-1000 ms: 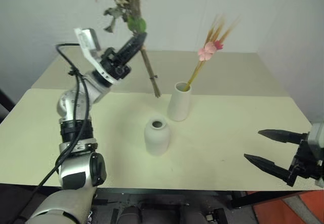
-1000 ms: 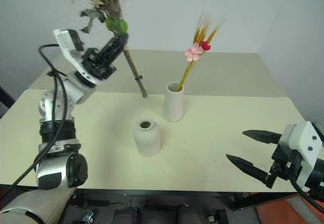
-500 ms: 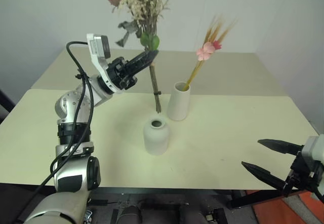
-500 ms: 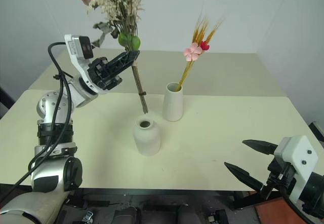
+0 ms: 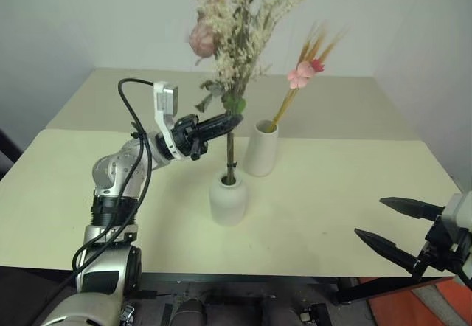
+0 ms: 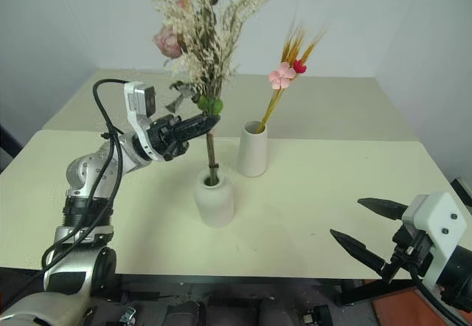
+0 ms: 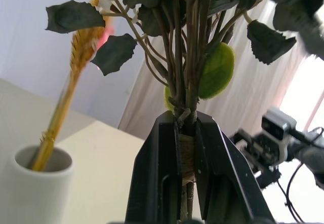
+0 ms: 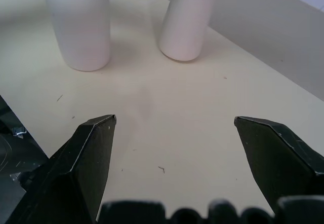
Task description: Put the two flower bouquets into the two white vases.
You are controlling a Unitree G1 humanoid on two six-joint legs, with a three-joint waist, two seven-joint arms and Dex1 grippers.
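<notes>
Left hand (image 5: 234,119) grips unlabelled rose bouquet (image 5: 236,23), stems in short vase (image 5: 228,200).

Two white vases: short rounded vase (image 5: 228,200), taller tapered vase (image 5: 261,148). Two bouquets: rose bunch (image 5: 234,31), wheat-stalk bundle (image 5: 304,68). Two grippers: left gripper (image 5: 233,119), right gripper (image 5: 392,225). One table (image 5: 332,186).

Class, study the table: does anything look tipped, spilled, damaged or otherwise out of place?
Nothing stands out. The short rounded vase and the taller vase both stand upright. The wheat-stalk bundle leans in the taller vase, and the rose bouquet, held by the left end effector, has its stems in the short vase's mouth.
</notes>
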